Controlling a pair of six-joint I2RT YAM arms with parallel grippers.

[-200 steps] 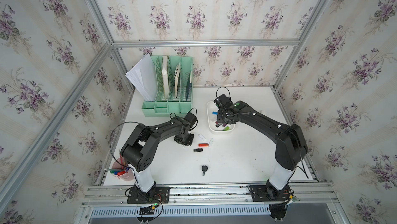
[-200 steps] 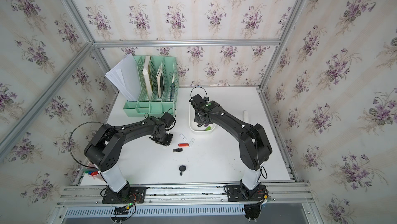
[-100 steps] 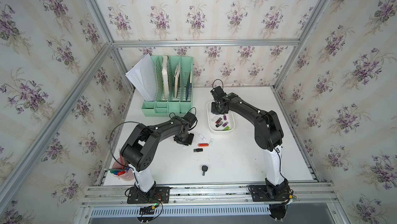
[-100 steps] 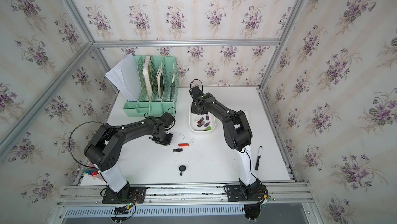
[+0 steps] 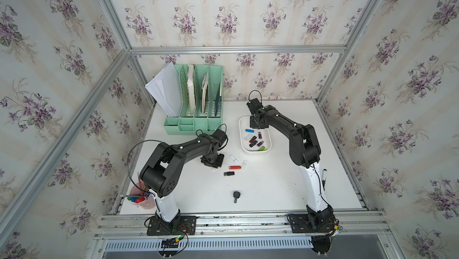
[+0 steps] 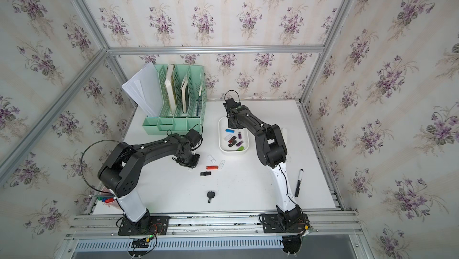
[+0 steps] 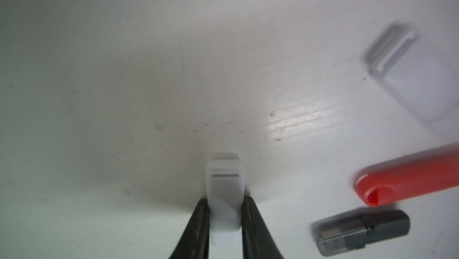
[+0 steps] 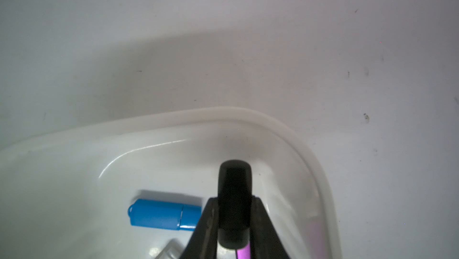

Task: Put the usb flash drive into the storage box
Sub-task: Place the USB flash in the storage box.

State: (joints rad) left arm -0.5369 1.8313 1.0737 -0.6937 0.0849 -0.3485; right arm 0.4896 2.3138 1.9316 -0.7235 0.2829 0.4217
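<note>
Black-capped usb flash drive point(image 8: 234, 178) runs along right gripper point(image 8: 234, 199) — cap outward.

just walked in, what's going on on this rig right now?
The right arm is moving a flash drive into the white storage box. The right gripper is shut on a black drive over the box's far end, where a blue drive and others lie inside. The left gripper is shut on a white drive low over the table. A red drive, a black drive and two white drives lie loose nearby.
</note>
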